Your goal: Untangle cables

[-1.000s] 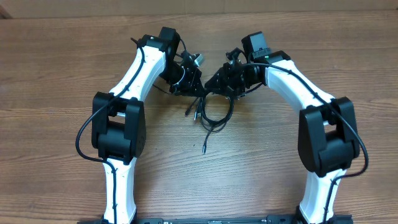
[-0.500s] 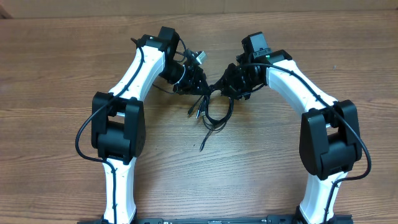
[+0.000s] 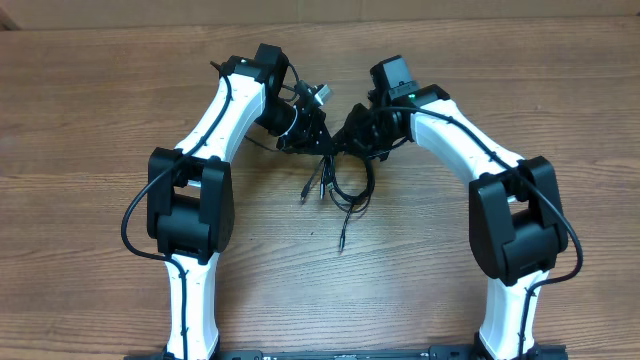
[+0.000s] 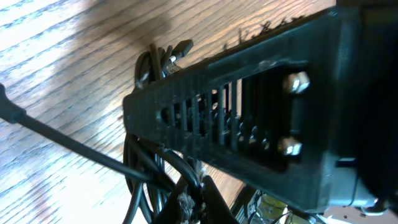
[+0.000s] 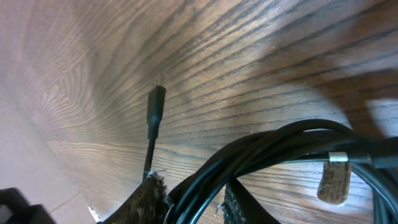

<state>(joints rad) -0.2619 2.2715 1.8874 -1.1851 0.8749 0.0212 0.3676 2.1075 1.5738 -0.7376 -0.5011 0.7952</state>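
Cables (image 3: pixel 333 170) lie in a black tangle just below and between both sets of jaws, with their loops on the counter (image 3: pixel 90 120). We see the right jaws partly apart, closing around a bundle of cables that passes between their fingers (image 5: pixel 152 196). The left jaws are fully together beside the tangle; we cannot tell whether they pinch a strand. One plug end (image 3: pixel 342 243) trails loose, well below the jaws.
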